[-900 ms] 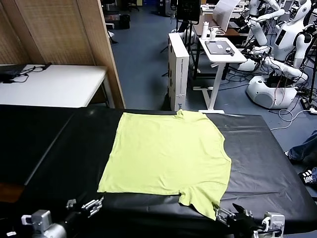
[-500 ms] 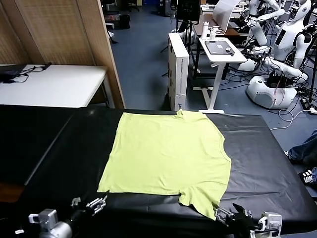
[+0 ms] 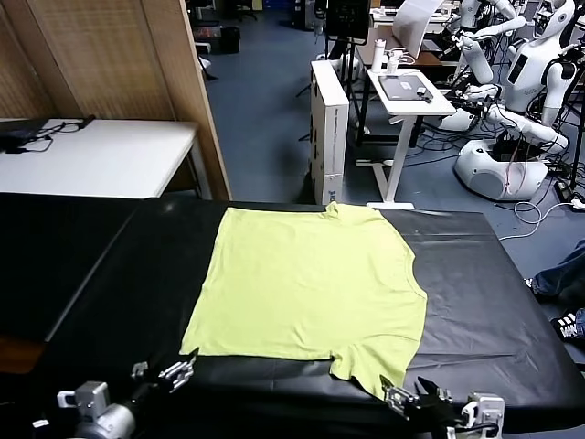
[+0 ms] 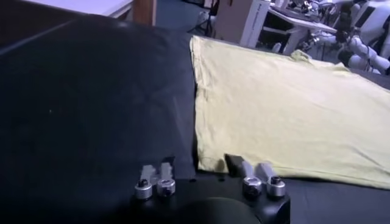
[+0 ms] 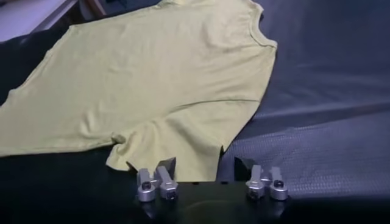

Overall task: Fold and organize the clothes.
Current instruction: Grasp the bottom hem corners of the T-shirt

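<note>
Hovering low at the table's near edge, left gripper [image 3: 174,373] and right gripper [image 3: 411,400] both have jaws partly open, holding nothing; lime T-shirt [image 3: 311,288] lies flat on the black cloth [image 3: 119,283], its near hem just beyond both grippers

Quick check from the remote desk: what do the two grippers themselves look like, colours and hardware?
Both alike: the left gripper and right gripper have dark, near-black bodies, dark fingers and silver metal fittings. Each wrist view shows two pairs of round silver bolts on a rounded black base. No cables or markings show in the wrist views.
</note>
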Robot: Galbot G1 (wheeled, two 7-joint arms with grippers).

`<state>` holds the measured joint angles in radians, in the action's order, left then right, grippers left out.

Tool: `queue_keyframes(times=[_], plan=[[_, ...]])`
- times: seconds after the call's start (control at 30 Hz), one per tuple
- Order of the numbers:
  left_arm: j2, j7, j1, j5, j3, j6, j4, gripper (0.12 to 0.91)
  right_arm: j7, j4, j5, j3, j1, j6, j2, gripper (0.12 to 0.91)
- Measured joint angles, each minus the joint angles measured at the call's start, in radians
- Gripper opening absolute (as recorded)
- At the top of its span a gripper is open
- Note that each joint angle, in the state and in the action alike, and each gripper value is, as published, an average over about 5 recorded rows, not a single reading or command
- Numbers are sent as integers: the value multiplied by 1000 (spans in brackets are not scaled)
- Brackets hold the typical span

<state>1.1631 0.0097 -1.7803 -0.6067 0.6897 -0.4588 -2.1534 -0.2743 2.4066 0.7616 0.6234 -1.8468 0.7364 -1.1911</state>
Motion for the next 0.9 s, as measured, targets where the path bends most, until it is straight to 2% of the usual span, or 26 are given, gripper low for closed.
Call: queue_keyframes(times=[0.07, 0.13, 0.3, 0.53, 0.7, 0.9], plan=[[0, 0, -6, 4, 0, -2, -5, 163, -1, 11, 5, 8, -9, 0, 6, 141], [-3, 0, -13, 7, 2, -3, -12, 147, -9, 25, 15, 17, -22, 0, 12, 139], [-22, -3, -40, 4, 21, -6, -33, 146, -38, 67, 36, 36, -69, 0, 19, 139], [-45, -5, -121, -11, 77, 5, -82, 146, -33, 113, 33, 46, -131, 0, 24, 139], [-57, 11, -192, -39, 139, 20, -104, 146, 37, 102, 26, 48, -112, -17, 35, 139], [-38, 12, -211, -72, 181, 31, -119, 146, 104, 41, 32, 58, -25, -164, 83, 139]])
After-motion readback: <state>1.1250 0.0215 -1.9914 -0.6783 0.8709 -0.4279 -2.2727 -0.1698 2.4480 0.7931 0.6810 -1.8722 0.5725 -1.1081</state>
